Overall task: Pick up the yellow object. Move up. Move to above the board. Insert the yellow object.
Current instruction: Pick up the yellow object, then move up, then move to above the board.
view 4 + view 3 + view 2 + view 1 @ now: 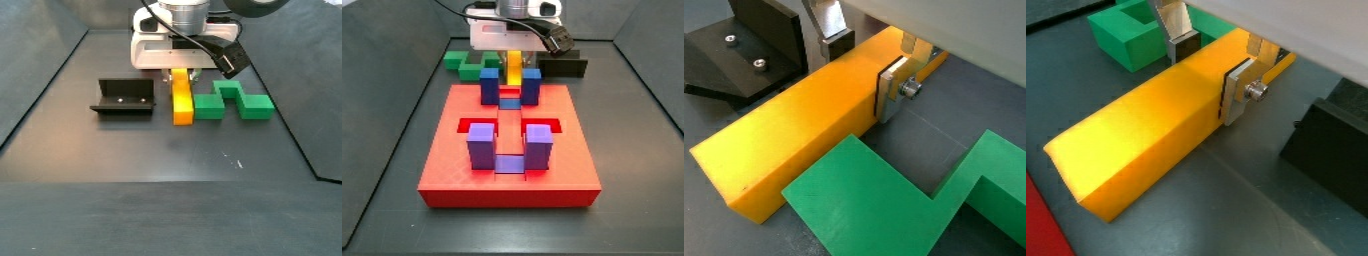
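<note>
We count one gripper [182, 72], astride the middle of the bar, with two silver fingers [1237, 88]. There is one yellow object [182, 98], one green zigzag block [230, 102] and one fixture [123, 97]. In a side view we count one board [509, 180]. It carries four upright posts: two dark-blue posts [489, 86] at the far end and two purple posts [481, 142] at the near end.

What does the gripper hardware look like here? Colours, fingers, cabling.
The gripper, down at the yellow bar's middle, has a white body with silver housing on top. Its fingers are flat silver plates with dark pads and a silver screw. A black cable loops beside it.
</note>
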